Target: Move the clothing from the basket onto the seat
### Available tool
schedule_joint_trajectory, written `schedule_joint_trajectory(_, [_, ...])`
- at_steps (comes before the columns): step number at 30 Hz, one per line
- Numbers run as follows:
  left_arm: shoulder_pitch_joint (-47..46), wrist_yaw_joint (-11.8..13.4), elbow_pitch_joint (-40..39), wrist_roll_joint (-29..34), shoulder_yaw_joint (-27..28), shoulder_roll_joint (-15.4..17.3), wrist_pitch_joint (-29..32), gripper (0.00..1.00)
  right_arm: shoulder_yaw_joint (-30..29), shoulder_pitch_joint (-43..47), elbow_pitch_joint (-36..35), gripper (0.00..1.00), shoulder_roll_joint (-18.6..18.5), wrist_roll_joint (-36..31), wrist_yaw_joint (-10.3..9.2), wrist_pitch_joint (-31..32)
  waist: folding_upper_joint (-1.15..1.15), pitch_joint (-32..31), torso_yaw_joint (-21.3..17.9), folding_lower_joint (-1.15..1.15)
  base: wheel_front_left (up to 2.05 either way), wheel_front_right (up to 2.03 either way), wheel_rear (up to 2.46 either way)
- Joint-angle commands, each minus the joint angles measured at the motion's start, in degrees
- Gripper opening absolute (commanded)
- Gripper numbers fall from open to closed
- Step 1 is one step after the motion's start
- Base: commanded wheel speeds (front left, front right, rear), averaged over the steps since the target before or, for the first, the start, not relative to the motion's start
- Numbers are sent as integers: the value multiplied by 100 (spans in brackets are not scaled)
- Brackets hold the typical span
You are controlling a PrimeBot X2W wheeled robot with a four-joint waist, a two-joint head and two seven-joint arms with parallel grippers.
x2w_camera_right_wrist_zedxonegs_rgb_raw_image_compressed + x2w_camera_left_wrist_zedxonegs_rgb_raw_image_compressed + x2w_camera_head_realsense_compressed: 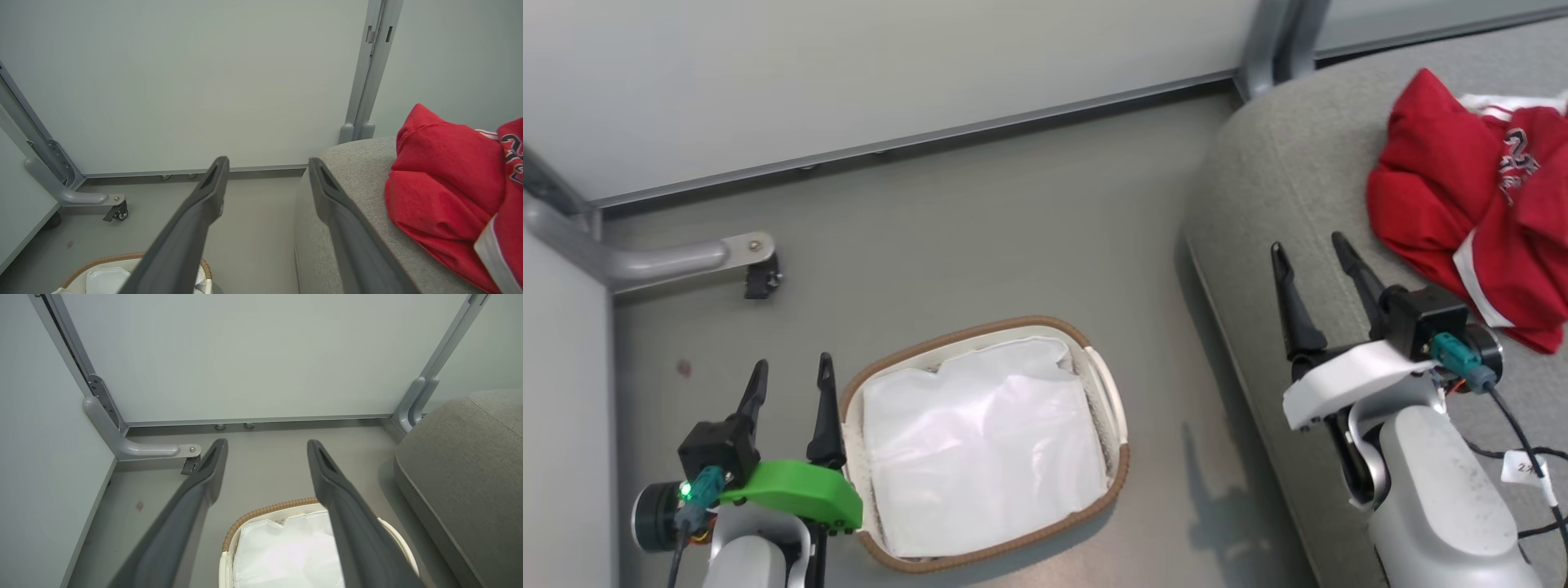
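The red clothing point(1470, 204) with white trim and lettering lies bunched on the grey seat point(1282, 163) at the right, also seen as red clothing point(449, 192) on the seat point(359, 175) in the right wrist view. On the floor stands the oval basket point(1117, 482), holding just its white liner point(980, 441); the basket point(261, 510) sits under my left fingers. My left gripper point(792, 377) hangs open beside the basket's left rim. Over the seat's left edge, left of the clothing, my right gripper point(1311, 249) stands open with nothing between its fingers.
Pale partition walls point(849, 73) close off the back and left. A grey metal foot with a small caster point(760, 282) juts onto the floor behind the basket. A metal post point(1270, 41) rises at the seat's back corner. Bare grey floor point(1013, 237) lies between basket and seat.
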Motion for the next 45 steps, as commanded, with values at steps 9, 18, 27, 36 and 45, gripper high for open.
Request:
schedule_joint_trajectory(9, [505,24,-10,-1,514,-25,2,100,175,553,204,100,49,128,-6,-11,0,-473,581,0,0,0,0])
schedule_joint_trajectory(18, [1049,-43,21,-314,612,-23,2,100,349,1132,320,100,50,305,-6,-11,0,-843,607,0,0,0,0])
schedule_joint_trajectory(27, [1024,-65,277,-603,636,-74,122,0,289,1311,482,0,106,605,1,110,0,-837,597,0,0,0,0])
schedule_joint_trajectory(36, [970,-83,98,-1481,658,-67,355,0,143,1353,308,0,101,1520,0,351,0,-858,601,0,0,0,0])
schedule_joint_trajectory(45, [912,-101,-77,-2331,681,-61,576,0,2,1394,142,0,96,2410,0,584,0,-881,605,0,0,0,0])
